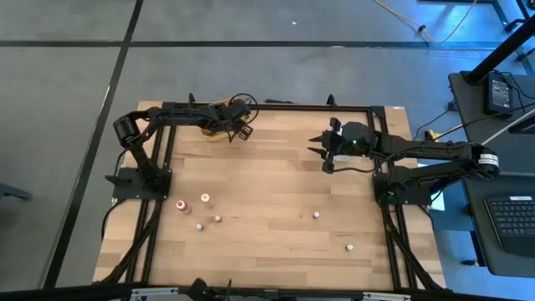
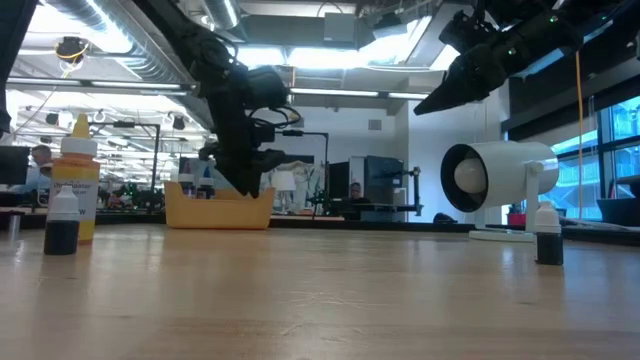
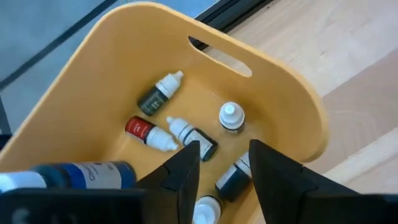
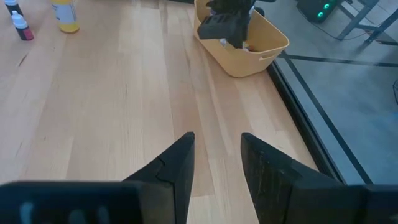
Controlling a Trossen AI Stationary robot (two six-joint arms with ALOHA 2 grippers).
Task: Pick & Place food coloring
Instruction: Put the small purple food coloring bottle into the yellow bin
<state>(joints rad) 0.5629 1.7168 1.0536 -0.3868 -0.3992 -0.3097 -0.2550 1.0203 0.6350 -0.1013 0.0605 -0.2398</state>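
The food coloring bottles are split between two places. Several lie in the yellow-orange tray (image 3: 292,112), among them a red one (image 3: 144,130) and a dark one (image 3: 157,98). Several more stand on the table's near half (image 1: 205,199), (image 1: 317,215), (image 1: 349,247). My left gripper (image 3: 224,158) is open and hangs over the tray's inside (image 1: 219,127), with a dark bottle (image 3: 233,177) lying below the gap between its fingers. My right gripper (image 4: 217,146) is open and raised over bare wood at the table's right side (image 1: 326,152).
A large white cylinder (image 2: 495,180) stands at the table's far right in the low view. An orange bottle (image 2: 78,185) and small dark bottles (image 2: 62,222), (image 2: 547,236) stand close to the low camera. Black frame rails (image 1: 159,209) run along the table's sides.
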